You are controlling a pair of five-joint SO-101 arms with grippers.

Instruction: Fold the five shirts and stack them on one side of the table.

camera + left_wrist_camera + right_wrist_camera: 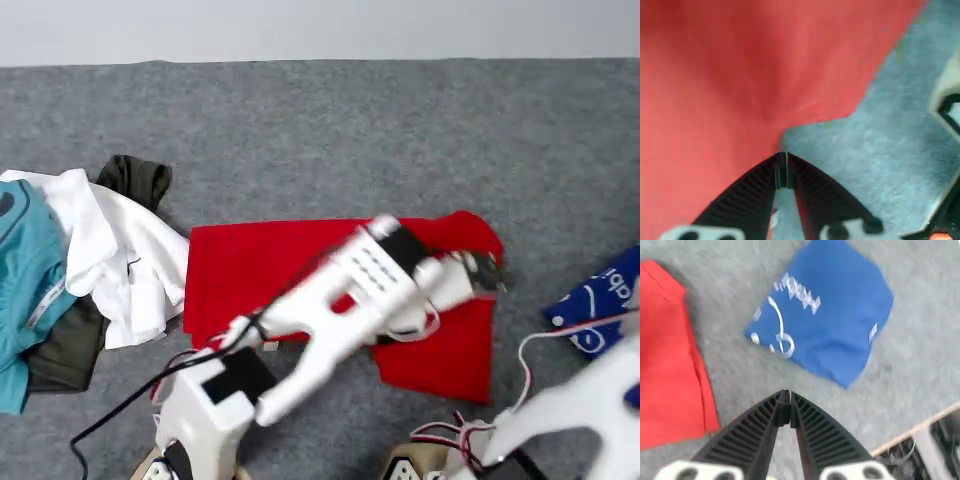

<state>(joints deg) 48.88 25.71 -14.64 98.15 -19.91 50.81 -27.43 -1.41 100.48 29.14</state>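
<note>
Across the red shirt (250, 270), left arm (335, 300) outstretched, claw (782, 159) shut above its edge.

I have my left arm (370, 270) stretched far out from the near side. It lies low and slants forward and to my right, with the elbow nearly straight. Its wrist ends in the left tool (781, 170), which points downward, and the two ribbed jaws are pressed together tip to tip with no gap between them. My right arm (580, 400) stands at the near right, its white link rising on a slant toward the side of the high view. The right tool (785, 412) also looks down, jaws closed flat against each other at the tips.
</note>
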